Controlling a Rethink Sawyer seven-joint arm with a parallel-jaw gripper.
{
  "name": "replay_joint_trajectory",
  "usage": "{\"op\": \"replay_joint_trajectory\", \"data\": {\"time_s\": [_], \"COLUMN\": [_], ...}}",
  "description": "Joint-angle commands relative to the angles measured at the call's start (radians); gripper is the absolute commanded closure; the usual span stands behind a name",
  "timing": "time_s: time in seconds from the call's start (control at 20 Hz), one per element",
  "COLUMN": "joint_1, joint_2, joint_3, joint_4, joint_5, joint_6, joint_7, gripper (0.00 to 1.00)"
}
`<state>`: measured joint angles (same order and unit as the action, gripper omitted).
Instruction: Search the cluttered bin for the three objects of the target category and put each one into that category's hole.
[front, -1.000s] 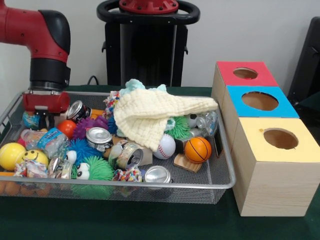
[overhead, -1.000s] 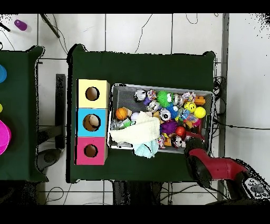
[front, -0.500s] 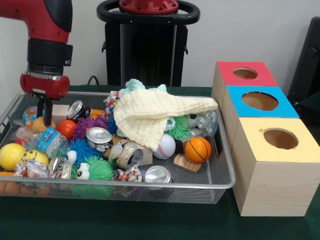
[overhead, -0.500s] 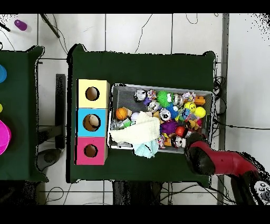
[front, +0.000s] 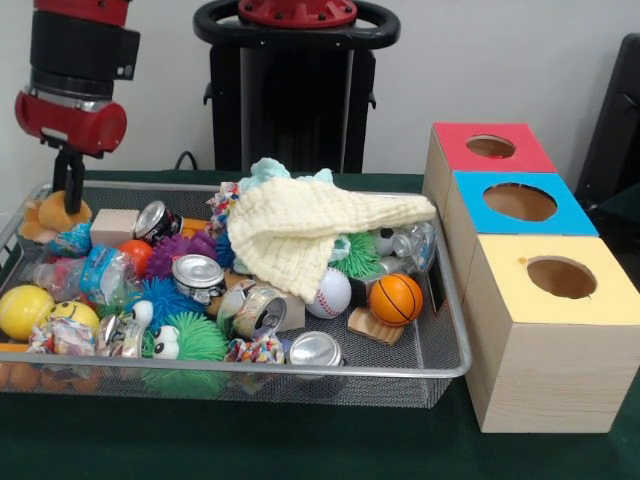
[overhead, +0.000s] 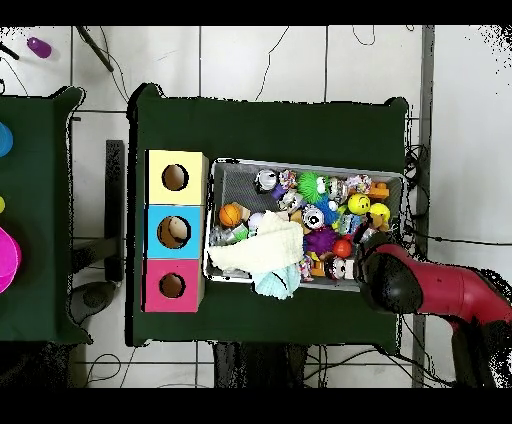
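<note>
The gripper hangs above the bin's far corner, apparently pinched on an orange plush toy to carry it toward the boxes.

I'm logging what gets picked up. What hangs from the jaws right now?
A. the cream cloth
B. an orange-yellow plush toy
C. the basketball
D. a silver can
B: the gripper is raised over the bin's corner with an orange-yellow plush toy hanging from it, its jaws shut on it.
</note>
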<state>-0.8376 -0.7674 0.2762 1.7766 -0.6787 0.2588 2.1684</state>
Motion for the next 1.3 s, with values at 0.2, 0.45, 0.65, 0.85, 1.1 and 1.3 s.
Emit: {"op": "replay_joint_trajectory", "data": {"time_s": [0.2, 0.45, 0.65, 0.85, 1.1, 1.3], "joint_1": [0.029, 0.08, 0.176, 0.255, 0.356, 0.511], "joint_2": [-0.05, -0.046, -0.058, -0.079, -0.122, -0.194], "joint_3": [0.101, 0.048, -0.038, -0.106, -0.178, -0.269], "joint_4": [-0.033, -0.019, 0.007, 0.025, 0.01, -0.11], "joint_5": [0.052, 0.063, 0.098, 0.15, 0.236, 0.299], "joint_6": [0.111, 0.082, 0.084, 0.107, 0.236, 0.571], "joint_7": [-0.077, 0.008, 0.126, 0.186, 0.199, 0.215], "gripper": [1.0, 1.0, 1.0, 1.0, 1.0, 1.0]}}
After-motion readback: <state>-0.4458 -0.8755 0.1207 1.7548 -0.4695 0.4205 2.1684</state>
